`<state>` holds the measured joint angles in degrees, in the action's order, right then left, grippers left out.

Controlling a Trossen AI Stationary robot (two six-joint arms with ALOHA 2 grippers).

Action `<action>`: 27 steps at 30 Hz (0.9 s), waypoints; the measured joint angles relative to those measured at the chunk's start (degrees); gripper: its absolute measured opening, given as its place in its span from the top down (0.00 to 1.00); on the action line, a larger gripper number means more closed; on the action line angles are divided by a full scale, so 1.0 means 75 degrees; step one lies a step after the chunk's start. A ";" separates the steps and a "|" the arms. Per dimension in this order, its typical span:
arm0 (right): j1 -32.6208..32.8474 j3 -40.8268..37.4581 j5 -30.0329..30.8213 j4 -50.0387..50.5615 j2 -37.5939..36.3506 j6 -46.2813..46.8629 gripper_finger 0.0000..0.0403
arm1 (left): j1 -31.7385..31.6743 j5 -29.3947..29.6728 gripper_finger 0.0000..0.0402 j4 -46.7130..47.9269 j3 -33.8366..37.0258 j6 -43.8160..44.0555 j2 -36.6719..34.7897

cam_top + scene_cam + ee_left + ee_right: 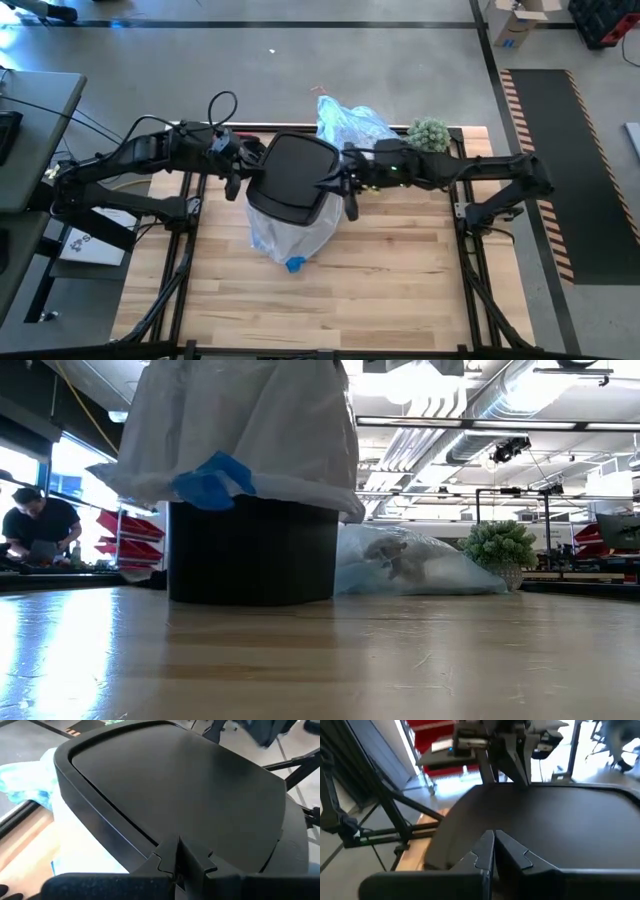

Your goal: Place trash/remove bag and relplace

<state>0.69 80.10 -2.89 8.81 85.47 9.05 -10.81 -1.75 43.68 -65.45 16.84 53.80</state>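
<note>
Nearest you on the wooden table [400, 290], the white bag [290, 235] hangs out of the black bin [250, 555] and down its front. It's whitish and translucent, with a blue tie [213, 480] at its lower edge. In the low view it covers the bin's upper part and leaves the base bare. The bin stands upright mid-table.

The black lid [292, 175] sits on top of the bin, and both arms meet it from opposite sides.
- The left gripper [178, 845] is at the lid's left edge. Its jaws are pressed together with no gap you can see, tips at the rim. You can't tell whether they pinch the rim or only touch it.
- The right gripper [494, 840] is at the lid's right edge, also closed up tight with its tips over the lid's top, in from the rim. You can't tell whether they touch it.

Behind the bin and to its right, the bag [350, 120] lies on the table at the far edge. It's light blue, crinkled and slumped, just beside the bin. Crumpled trash [397, 556] shows through its plastic.

The small green plant [428, 133] stands upright just right of the bag, near the right arm.

Far off in the room, a person [35, 525] in dark clothes sits at a bench.
</note>
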 joint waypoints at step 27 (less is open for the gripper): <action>0.0108 0.3979 0.1662 0.3643 0.2118 -0.2458 1.00 | 0.2383 0.3403 1.00 0.0012 0.0035 0.1879 -0.0300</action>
<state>1.50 109.95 9.57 36.13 101.36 -9.38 7.06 23.77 43.77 -65.19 30.93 51.55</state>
